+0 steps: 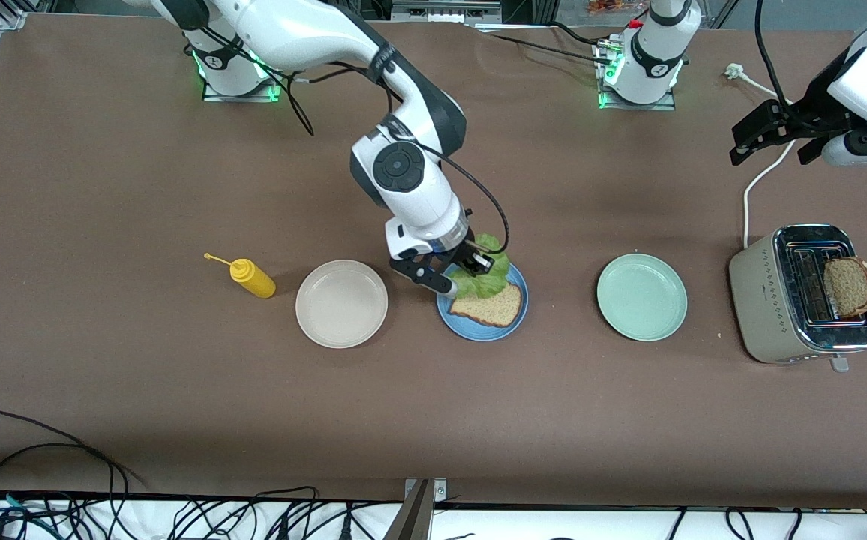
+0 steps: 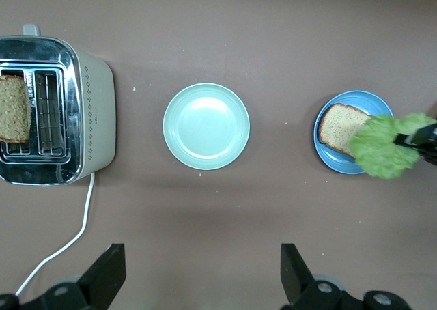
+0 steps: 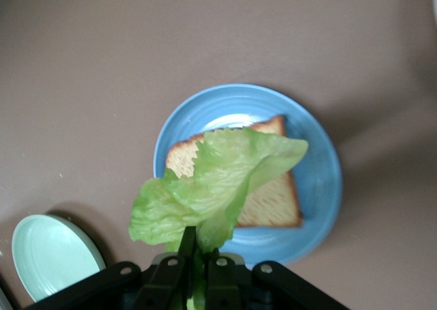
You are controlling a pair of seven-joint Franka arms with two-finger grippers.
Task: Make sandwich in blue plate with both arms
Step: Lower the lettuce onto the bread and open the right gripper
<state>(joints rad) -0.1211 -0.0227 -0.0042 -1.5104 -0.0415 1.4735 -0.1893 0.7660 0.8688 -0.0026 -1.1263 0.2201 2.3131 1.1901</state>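
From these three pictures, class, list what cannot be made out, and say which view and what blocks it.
1. Front view: the right pincer and lettuce leaf cover part of the blue plate.
2. Every view: the lettuce hides part of the bread slice.
3. Front view: the toaster hides the lower part of its bread.
4. Left wrist view: the left pincer's base is cut off by the picture's edge.

Brown table [image 1: 141, 390], perhaps felt-topped

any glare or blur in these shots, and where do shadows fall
Front view: sharp, glare on the toaster chrome. Left wrist view: bright sheen on the mint plate. Right wrist view: soft focus, lettuce in the right gripper blurred, shadow beside the blue plate.
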